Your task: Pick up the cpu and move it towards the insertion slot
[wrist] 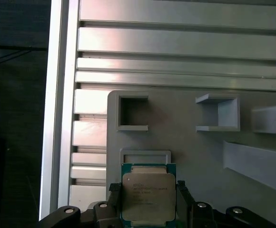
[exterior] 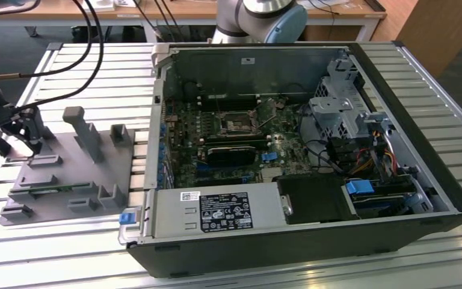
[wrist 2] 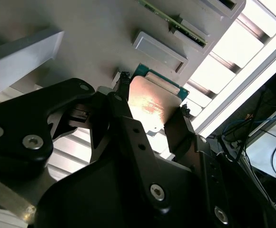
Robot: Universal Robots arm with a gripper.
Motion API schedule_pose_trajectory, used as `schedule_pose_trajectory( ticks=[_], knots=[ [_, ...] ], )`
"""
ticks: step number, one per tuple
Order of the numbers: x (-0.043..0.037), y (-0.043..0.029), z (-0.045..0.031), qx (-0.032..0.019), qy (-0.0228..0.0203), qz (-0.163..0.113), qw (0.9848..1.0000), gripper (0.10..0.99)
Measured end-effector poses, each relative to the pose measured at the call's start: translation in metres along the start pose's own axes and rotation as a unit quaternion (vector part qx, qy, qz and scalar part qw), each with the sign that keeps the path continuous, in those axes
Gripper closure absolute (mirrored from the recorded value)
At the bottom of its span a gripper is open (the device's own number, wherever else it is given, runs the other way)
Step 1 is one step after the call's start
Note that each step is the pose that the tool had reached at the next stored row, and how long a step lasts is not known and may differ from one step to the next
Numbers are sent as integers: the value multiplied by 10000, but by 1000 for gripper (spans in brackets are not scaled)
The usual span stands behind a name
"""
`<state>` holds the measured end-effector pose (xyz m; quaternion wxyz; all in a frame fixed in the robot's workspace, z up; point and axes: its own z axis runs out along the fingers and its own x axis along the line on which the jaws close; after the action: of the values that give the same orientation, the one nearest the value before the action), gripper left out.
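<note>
The black tool clamps the square, silvery cpu by two edges over a matte grey tray, at the exterior view's nine o'clock on the ribbed metal table.

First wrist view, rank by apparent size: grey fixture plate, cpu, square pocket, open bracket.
1. grey fixture plate
2. cpu, but it sits nearest the camera, so it looks bigger
3. square pocket and open bracket: look alike, not ranked
</note>
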<state>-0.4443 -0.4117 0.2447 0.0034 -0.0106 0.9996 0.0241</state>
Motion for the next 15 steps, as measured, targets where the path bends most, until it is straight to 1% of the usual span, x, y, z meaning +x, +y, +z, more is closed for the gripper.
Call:
schedule_pose_trajectory(
  ticks=[15],
  knots=[
    [-1, 11, -72, 0, 0, 0, 10000, 545]
  ],
)
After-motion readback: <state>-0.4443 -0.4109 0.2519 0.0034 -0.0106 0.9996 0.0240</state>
